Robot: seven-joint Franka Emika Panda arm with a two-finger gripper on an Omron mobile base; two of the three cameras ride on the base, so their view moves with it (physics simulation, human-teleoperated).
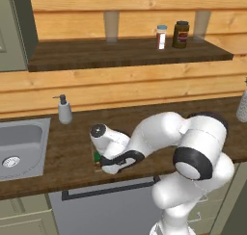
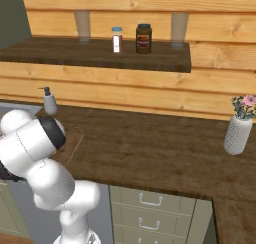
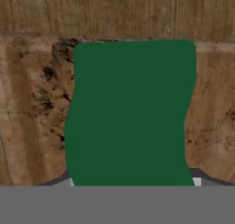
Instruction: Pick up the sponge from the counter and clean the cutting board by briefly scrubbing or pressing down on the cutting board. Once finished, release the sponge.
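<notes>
The sponge [image 3: 131, 113] shows its dark green top in the hand view, lying on the cutting board [image 3: 36, 103], a reddish stained wooden board. My gripper [image 3: 133, 183] stands straight over it, shut on the sponge, whose long sides look pinched inward; the fingertips are mostly hidden behind it. In the left base view the arm bends down to the counter [image 1: 72, 137] and the gripper [image 1: 99, 164] is low near the front edge, with a bit of the green sponge [image 1: 97, 157] beside it. The right base view shows a corner of the cutting board [image 2: 72, 140] past the arm.
A steel sink [image 1: 19, 147] lies to the left, with a soap dispenser [image 1: 64, 110] to the right of it, by its back corner. A white vase with flowers [image 2: 238, 133] stands at the far right. Two jars [image 1: 181, 34] sit on the wall shelf above.
</notes>
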